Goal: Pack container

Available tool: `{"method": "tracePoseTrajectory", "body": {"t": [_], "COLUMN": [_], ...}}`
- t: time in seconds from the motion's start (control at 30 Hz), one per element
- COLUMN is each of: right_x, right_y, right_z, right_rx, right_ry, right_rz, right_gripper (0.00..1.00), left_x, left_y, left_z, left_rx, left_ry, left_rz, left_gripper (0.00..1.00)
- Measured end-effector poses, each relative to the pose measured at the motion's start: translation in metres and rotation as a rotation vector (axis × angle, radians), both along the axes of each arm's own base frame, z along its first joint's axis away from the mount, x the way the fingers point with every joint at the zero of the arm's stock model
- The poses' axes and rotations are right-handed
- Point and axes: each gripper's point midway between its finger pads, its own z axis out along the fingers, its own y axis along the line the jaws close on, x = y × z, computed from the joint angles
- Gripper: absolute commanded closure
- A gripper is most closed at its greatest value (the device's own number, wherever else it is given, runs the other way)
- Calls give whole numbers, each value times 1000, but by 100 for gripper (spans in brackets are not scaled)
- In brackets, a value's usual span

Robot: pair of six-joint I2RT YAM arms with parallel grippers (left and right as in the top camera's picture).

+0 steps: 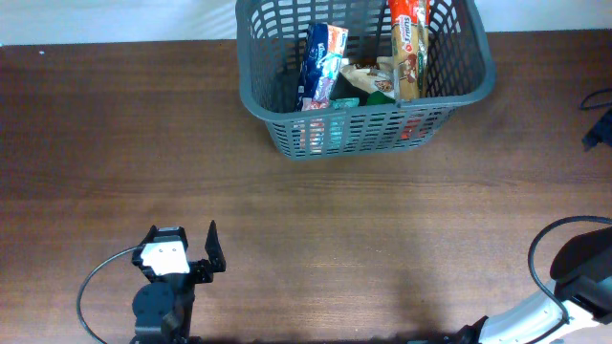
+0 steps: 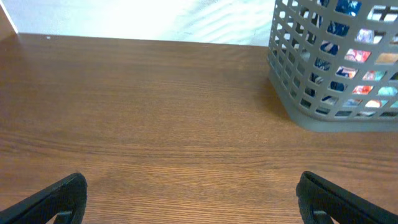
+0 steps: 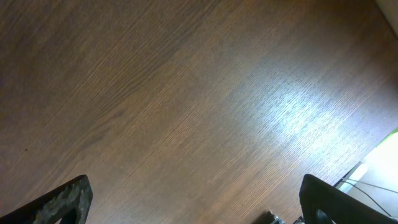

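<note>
Tabletop (image 1: pixel 306 220) open frt of container (image 1: pixel 368 129); pkts (image 1: pixel 322 67) crowd its inside.

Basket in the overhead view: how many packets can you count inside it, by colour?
Blue and white packet: 1
Orange and tan packet: 1
Pale brown packet: 1
Green packet: 1, partly hidden
Total: 4 visible in the basket

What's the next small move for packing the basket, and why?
Probably none beyond parking. The left gripper and right gripper both stand open and empty over bare table, no loose groceries show on it, and the packets already sit inside the basket. I'd rest both arms at the near edge.
</note>
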Motion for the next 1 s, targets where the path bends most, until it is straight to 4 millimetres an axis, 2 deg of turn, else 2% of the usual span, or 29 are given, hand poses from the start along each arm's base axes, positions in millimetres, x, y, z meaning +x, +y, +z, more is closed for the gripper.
{"method": "tracePoseTrajectory", "body": {"t": [0.27,1.0], "right_x": [0,0], "right_y": [0,0], "right_z": [0,0], "right_rx": [0,0], "right_ry": [0,0], "right_rz": [0,0], "right_gripper": [1,1], "left_x": [0,0], "left_y": [0,1], "left_z": [0,0], "left_rx": [60,74], "left_ry": [4,4], "left_rz": [-15,-18], "left_gripper": [1,1]}}
